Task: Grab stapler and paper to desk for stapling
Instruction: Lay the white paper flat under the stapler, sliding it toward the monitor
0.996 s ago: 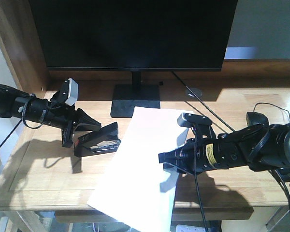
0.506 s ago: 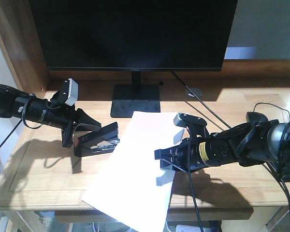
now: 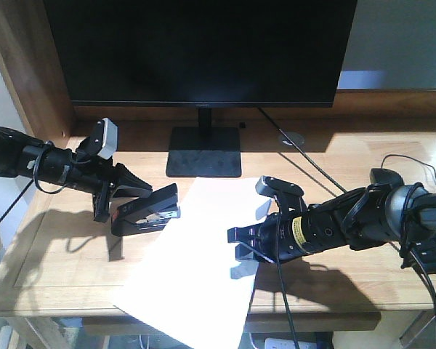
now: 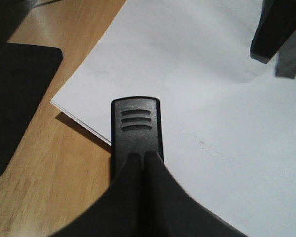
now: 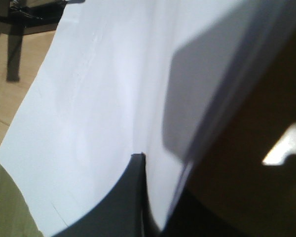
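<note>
On the desk (image 3: 51, 269): a white sheet of paper (image 3: 192, 276) lies slanted. Its far end is close to the monitor base (image 3: 203, 151), and its near end hangs past the desk's rounded near edge.
Stapler (image 3: 149, 214): a small black stapler on the left half of the desk, just left of the paper. Its open end points right and meets the sheet's left edge.
Stapler, left wrist view: the ribbed black top arm (image 4: 136, 126) lies over the paper's (image 4: 212, 108) edge beside a corner. Bare wood (image 4: 49, 168) and the dark monitor base (image 4: 15, 98) are to its left.
Left gripper (image 3: 131, 198): reaches in from the left and is clenched on the stapler. In the wrist view its fingers (image 4: 130, 173) meet over the stapler's back end.
Right gripper (image 3: 238, 245): reaches in from the right and grasps the paper at its right edge, about halfway along the sheet.
Right wrist view: the paper (image 5: 89, 108) runs in between the two fingers. One dark finger (image 5: 123, 207) sits on top, and the sheet's edge is raised a little, with a grey shadow across it.
Right gripper seen from the left wrist: one fingertip (image 4: 276, 29) shows at the far right, over the sheet.
Far side: a large black monitor (image 3: 203, 51) stands on the base, with a black cable (image 3: 305, 163) trailing right across the wood.
</note>
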